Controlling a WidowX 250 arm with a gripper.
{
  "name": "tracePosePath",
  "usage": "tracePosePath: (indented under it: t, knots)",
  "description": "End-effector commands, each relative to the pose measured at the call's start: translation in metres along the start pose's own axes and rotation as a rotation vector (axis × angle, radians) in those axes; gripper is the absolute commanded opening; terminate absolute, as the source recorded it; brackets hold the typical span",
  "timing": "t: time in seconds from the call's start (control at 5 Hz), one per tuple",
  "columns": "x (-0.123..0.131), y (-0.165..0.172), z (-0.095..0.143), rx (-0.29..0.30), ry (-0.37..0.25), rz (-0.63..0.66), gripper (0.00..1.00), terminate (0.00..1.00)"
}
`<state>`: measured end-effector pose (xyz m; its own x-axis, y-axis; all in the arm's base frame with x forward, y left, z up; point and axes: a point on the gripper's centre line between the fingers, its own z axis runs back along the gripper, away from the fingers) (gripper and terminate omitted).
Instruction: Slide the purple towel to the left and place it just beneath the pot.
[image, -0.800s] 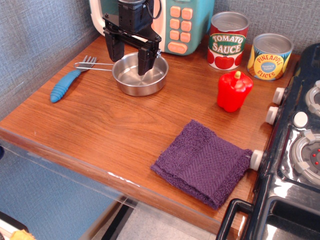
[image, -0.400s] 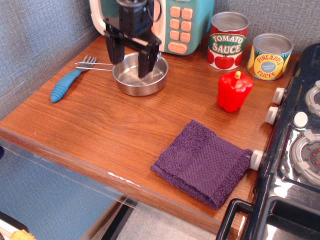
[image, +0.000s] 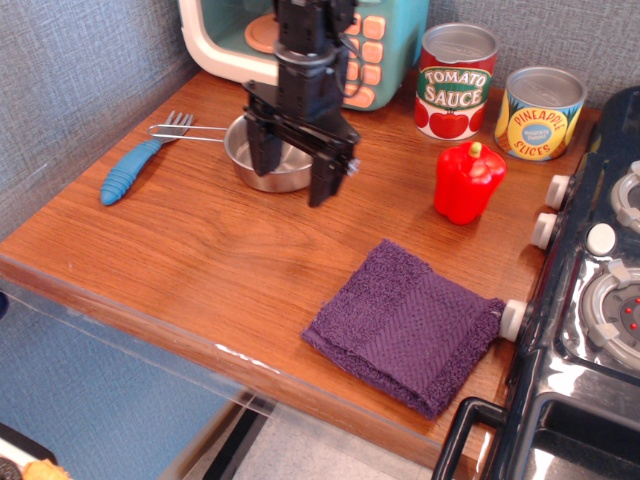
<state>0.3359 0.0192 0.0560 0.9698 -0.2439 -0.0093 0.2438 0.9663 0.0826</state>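
The purple towel (image: 405, 325) lies folded and square on the wooden counter at the front right, next to the stove. The pot (image: 290, 168), a shallow steel pan with a thin wire handle pointing left, sits at the back left and is partly hidden behind my gripper. My black gripper (image: 293, 180) hangs over the pot's front rim with its two fingers spread apart and nothing between them. It is well to the upper left of the towel and apart from it.
A blue-handled fork (image: 135, 165) lies left of the pot. A toy microwave (image: 370, 40) stands at the back. A tomato sauce can (image: 455, 80), a pineapple can (image: 540, 112) and a red pepper (image: 468, 180) stand at the back right. The stove (image: 590, 300) borders the right edge.
My gripper has moved from over the pot toward the front and right, now covering the pot's front rim. The towel and pot have not moved.
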Motion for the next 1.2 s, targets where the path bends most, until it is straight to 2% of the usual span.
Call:
tracePosePath:
  t: [0.0,0.2,0.4,0.6,0.8,1.0]
  knots:
    - [-0.021,-0.075,0.023,-0.036,-0.085,-0.129,1.0,0.0]
    - [-0.028,-0.097,0.016,-0.028,-0.06,-0.143,1.0,0.0]
    - [-0.033,-0.104,0.007,-0.016,-0.06,-0.113,1.0,0.0]
    - [-0.032,-0.112,-0.011,0.02,-0.05,-0.073,1.0,0.0]
    - [-0.031,-0.118,-0.023,0.024,-0.067,-0.024,1.0,0.0]
    - [-0.03,-0.122,-0.025,-0.007,-0.113,0.028,1.0,0.0]
